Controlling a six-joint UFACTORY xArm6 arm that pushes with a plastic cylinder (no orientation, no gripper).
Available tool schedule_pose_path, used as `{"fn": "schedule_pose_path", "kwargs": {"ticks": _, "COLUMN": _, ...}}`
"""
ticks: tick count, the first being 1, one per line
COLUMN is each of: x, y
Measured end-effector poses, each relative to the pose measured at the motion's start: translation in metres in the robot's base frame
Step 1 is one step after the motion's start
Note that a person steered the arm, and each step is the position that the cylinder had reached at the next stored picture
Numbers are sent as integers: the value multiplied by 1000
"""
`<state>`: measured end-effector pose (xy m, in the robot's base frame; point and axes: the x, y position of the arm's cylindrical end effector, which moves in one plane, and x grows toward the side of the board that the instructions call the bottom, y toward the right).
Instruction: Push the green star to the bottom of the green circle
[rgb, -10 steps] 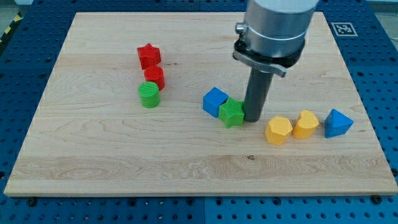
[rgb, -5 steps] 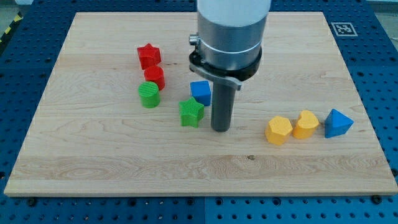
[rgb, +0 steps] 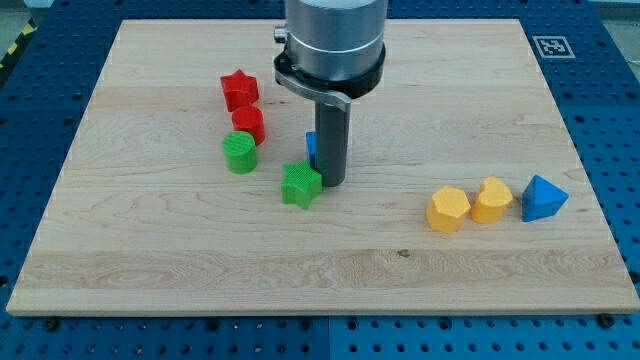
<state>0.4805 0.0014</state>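
The green star (rgb: 300, 185) lies on the wooden board (rgb: 150, 260), to the lower right of the green circle (rgb: 240, 152), with a gap between them. My tip (rgb: 332, 183) stands just right of the star, touching or nearly touching its right side. The rod hides most of a blue block (rgb: 312, 146) behind it.
A red star (rgb: 239, 89) and a red block (rgb: 248, 123) stand in a line above the green circle. At the view's right lie a yellow hexagon-like block (rgb: 448, 210), a yellow heart-like block (rgb: 491, 200) and a blue triangle (rgb: 543, 198).
My tip has moved left across the board, pushing the green star left toward the green circle. The blue block was shoved up and left and is now behind the rod.
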Motion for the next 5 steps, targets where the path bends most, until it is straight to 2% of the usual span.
{"fn": "schedule_pose_path", "kwargs": {"ticks": 2, "x": 7, "y": -9}}
{"fn": "schedule_pose_path", "kwargs": {"ticks": 4, "x": 58, "y": -15}}
{"fn": "schedule_pose_path", "kwargs": {"ticks": 5, "x": 58, "y": -15}}
